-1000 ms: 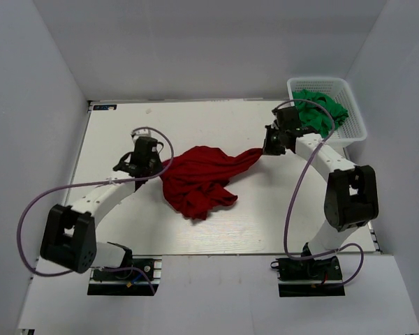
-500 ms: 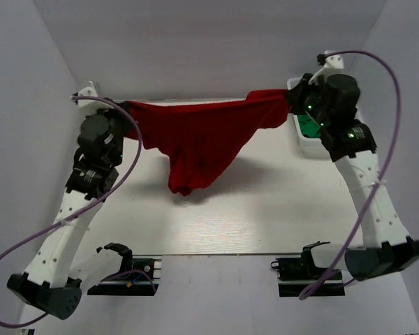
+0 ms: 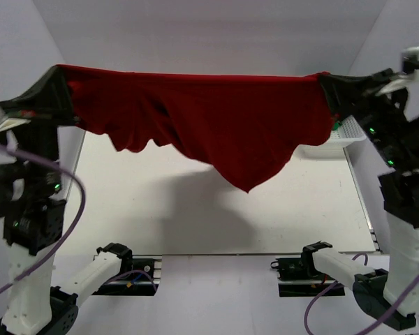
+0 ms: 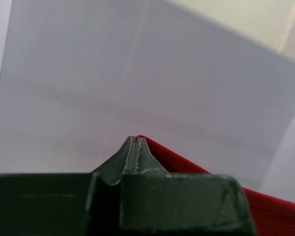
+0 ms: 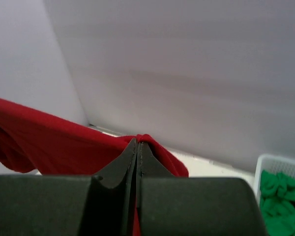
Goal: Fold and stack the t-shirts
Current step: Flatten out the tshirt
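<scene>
The deep red t-shirt (image 3: 216, 122) hangs above the table (image 3: 195, 216). Its top edge is pulled taut from ten o'clock to two o'clock in the top view, and its loose body sags to a point near the centre. The left gripper (image 3: 58, 78) pinches the ten o'clock end, jaws pressed together on a thin edge of cloth. The right gripper (image 3: 328, 85) pinches the two o'clock end, with a small fold bunched at its tips.

At three o'clock the white basket (image 3: 349, 132) holds the green t-shirts (image 5: 280, 201).

Both grips look slight, so any further spreading of the arms could pull a corner free and drop the shirt in a heap. The cloth hangs unevenly, with gathers toward ten o'clock, so it may land creased or twisted. The right end passes near the basket and could catch its rim.
</scene>
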{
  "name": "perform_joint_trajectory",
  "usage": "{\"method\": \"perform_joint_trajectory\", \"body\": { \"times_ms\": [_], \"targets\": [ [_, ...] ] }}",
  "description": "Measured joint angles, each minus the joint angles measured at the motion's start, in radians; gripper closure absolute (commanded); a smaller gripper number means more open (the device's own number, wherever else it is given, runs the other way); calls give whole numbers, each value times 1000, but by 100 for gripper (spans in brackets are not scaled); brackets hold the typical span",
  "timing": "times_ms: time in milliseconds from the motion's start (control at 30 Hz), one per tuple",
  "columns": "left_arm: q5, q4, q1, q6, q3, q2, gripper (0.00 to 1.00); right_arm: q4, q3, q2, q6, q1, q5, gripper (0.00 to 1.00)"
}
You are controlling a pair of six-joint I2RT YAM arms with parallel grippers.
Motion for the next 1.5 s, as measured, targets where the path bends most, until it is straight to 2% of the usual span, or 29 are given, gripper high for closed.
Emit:
{"method": "perform_joint_trajectory", "body": {
  "times_ms": [300,533,767,933,1067,1233,1300,1400,1500],
  "targets": [
    [159,-33,8,29,171,-146,100,-20,108,-192,-5,0,-172,100],
    [217,-42,8,18,172,-200,100,31,11,-296,17,-1,-241,100],
    [173,24,11,-11,-79,-186,100,140,-298,-275,69,-1,-199,100],
    [52,70,11,-48,-332,-101,100,279,-666,-246,155,-2,-88,100],
    [-46,75,15,-101,-474,57,100,318,-793,-98,189,-3,-37,100],
    [-124,84,19,-180,-538,381,100,401,-801,262,198,-3,-28,100],
    [-147,95,27,-203,-537,516,100,393,-742,409,186,-4,-29,100],
    [-165,94,42,-221,-519,666,100,368,-568,640,159,-5,-37,100],
    [-180,100,66,-231,-433,796,100,359,-399,808,141,-10,-52,100]
  ]
}}
